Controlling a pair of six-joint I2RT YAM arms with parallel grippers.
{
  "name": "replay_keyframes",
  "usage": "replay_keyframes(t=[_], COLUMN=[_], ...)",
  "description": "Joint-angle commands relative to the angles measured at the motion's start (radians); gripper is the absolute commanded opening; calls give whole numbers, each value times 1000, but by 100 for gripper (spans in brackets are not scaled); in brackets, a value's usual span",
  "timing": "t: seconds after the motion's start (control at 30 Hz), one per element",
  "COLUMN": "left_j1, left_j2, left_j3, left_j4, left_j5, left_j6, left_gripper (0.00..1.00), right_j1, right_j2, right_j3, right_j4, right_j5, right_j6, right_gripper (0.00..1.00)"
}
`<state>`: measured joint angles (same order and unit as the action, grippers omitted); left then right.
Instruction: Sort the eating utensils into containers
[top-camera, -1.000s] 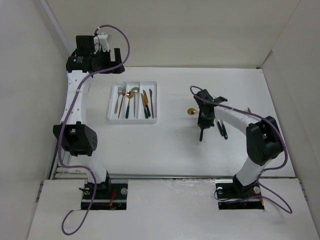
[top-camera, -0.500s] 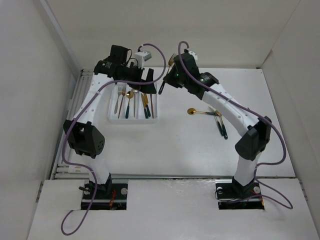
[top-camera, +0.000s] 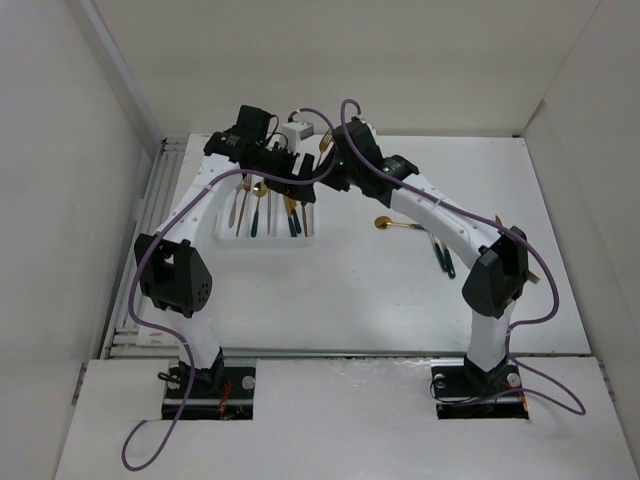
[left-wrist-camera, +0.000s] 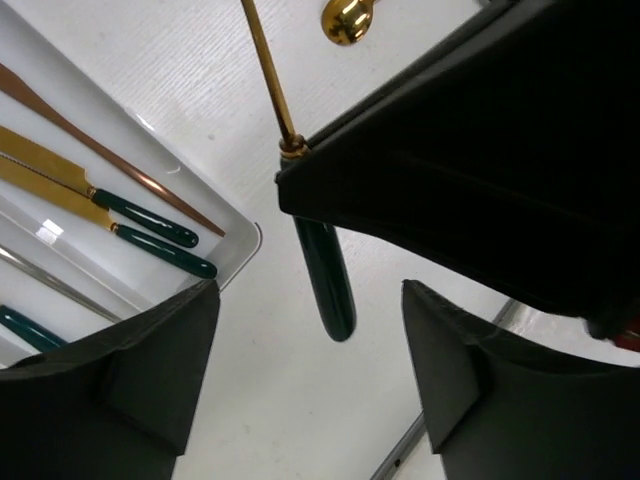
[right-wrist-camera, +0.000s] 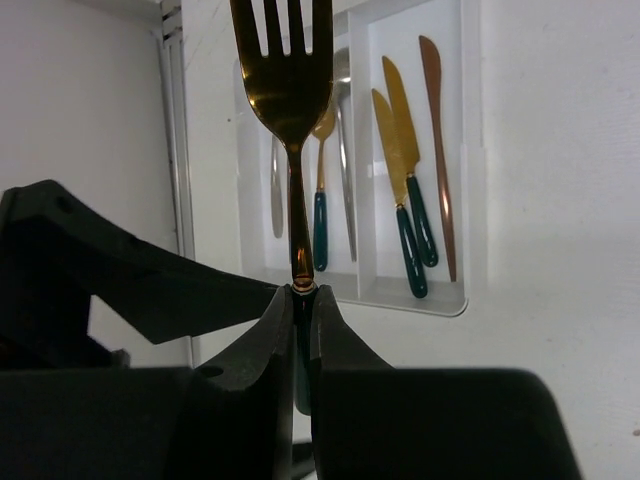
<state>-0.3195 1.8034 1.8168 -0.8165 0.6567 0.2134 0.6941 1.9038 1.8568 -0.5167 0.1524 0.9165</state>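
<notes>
The right hand (right-wrist-camera: 300, 300) is pressed onto a gold fork (right-wrist-camera: 290, 90), pinching it where the gold stem meets the dark green handle, tines pointing away from the wrist. It holds the fork in the air over the far end of the tray (top-camera: 265, 243), which lies towards the far left corner of the bench (top-camera: 360, 290). The left hand (left-wrist-camera: 308, 300) is spread and holds nothing. It hangs just beside the right hand, and the fork's handle shows between its fingers (left-wrist-camera: 150, 370). In the tray's right compartment lie three knives (right-wrist-camera: 410, 170), two gold with green handles and one copper. A gold spoon (top-camera: 385, 223) lies loose on the bench near its middle.
</notes>
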Motion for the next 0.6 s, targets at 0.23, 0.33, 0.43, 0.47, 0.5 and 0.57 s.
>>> replay_keyframes(t=[0.23, 0.33, 0.43, 0.47, 0.5, 0.57], left_j1=[-4, -4, -4, 5, 5, 5], left_j2=[-22, -22, -22, -22, -22, -22], left_j3=[-2, -16, -37, -37, -37, -37], left_j4=[46, 46, 46, 46, 46, 46], left_j5=[-2, -2, -2, -14, -28, -52], left_j6=[-17, -17, -8, -8, -8, -17], left_gripper=[47, 37, 21, 15, 0, 0], right_j1=[36, 36, 36, 36, 36, 36], right_j2=[-34, -34, -34, -34, -34, -34], right_j3=[-16, -16, -16, -16, -16, -16], right_j4=[86, 95, 95, 105, 106, 118], right_j5=[-105, -114, -114, -123, -123, -134], right_j6=[50, 59, 59, 59, 59, 59], right_gripper=[0, 0, 0, 0, 0, 0])
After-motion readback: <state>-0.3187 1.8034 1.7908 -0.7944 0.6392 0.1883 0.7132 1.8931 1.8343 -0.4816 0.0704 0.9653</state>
